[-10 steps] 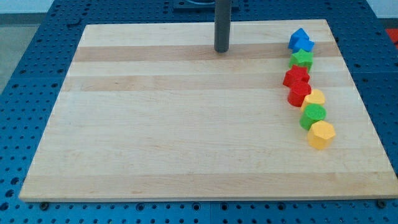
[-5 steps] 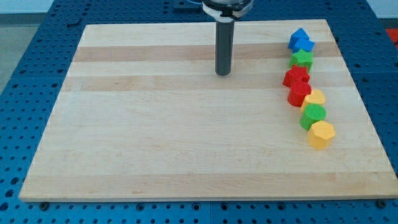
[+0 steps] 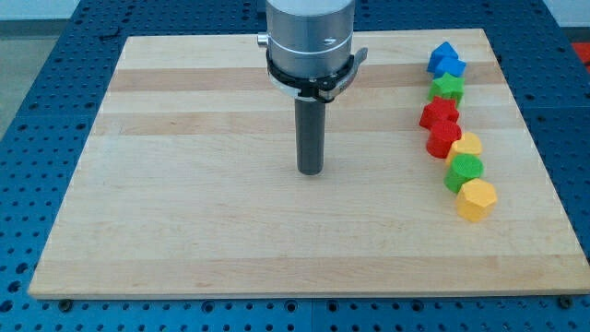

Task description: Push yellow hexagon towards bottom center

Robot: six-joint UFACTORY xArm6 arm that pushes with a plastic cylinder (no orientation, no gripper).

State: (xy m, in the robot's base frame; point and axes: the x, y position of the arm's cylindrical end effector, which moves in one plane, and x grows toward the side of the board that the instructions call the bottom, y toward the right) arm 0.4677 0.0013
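Yellow hexagon lies flat, lowest in row.

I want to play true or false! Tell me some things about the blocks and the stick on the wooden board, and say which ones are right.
1. My tip is touching the yellow hexagon. False: it stands well off to the view's left of all the blocks.
2. The blocks sit in a line along the view's right side of the board. True.
3. The blue block is the one nearest the view's top. True.
4. The yellow hexagon sits at the top end of the line. False: it is at the bottom end, just below a green block.
5. There are two red blocks next to each other. True.
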